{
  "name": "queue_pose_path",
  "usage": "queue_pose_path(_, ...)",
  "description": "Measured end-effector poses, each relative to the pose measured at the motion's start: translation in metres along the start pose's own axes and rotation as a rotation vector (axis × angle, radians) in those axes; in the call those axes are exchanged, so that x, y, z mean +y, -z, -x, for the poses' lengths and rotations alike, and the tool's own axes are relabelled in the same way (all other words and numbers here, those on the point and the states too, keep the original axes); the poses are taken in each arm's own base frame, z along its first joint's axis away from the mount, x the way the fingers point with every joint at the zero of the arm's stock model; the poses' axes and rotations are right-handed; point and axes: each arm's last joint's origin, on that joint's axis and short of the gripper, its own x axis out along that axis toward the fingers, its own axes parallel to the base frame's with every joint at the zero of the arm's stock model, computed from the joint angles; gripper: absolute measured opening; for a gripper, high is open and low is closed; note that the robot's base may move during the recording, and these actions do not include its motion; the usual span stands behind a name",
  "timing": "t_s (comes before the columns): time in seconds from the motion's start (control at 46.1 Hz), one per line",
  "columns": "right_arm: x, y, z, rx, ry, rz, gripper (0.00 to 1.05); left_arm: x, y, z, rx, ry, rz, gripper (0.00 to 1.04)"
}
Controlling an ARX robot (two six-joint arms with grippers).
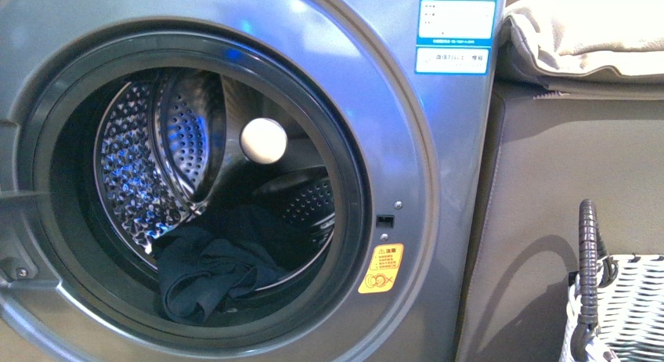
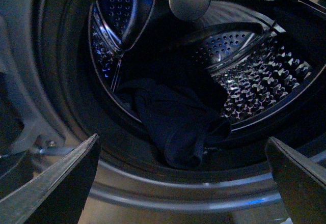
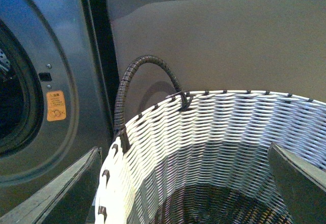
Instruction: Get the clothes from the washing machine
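Clothes (image 2: 175,127) just beyond open L gripper (image 2: 182,137).

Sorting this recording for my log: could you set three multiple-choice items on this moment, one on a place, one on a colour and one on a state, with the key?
1. Where is the dark navy garment relative to the washing machine?
A. On top of it
B. Draped over its outside
C. Low in its drum, at the front

2. What colour is the warning sticker on the machine's front?
A. Orange
B. Green
C. White

3. What state is the left gripper in?
A. Shut on the garment
B. Open, holding nothing
C. Shut, empty

Key:
1 C: the front view shows it bunched at the drum's bottom front.
2 A: it shows orange in the front and right wrist views.
3 B: its fingers stand wide apart, short of the garment.
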Motion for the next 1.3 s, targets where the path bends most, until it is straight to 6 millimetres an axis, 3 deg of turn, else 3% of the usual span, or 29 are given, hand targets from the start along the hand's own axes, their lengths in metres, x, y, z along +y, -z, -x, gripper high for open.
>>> queue_pose_path(0.412,0.000,0.000,0.000,0.000,0.000,0.000,0.97,-0.019,0.003,-0.092,0.105,0.134,-0.024,0.98)
queue_pose_path(0.759,0.000,0.000,0.000,0.000,0.000,0.000,0.97,-0.030,0.029,-0.161,0.264,0.168,-0.065,0.98)
queue_pose_path(1.041,0.000,0.000,0.000,0.000,0.000,0.000,0.97,-0.034,0.048,-0.217,0.338,0.111,-0.089,0.98)
queue_pose_path(1.302,0.000,0.000,0.000,0.000,0.000,0.000,0.97,-0.028,0.055,-0.254,0.394,-0.007,-0.153,0.98)
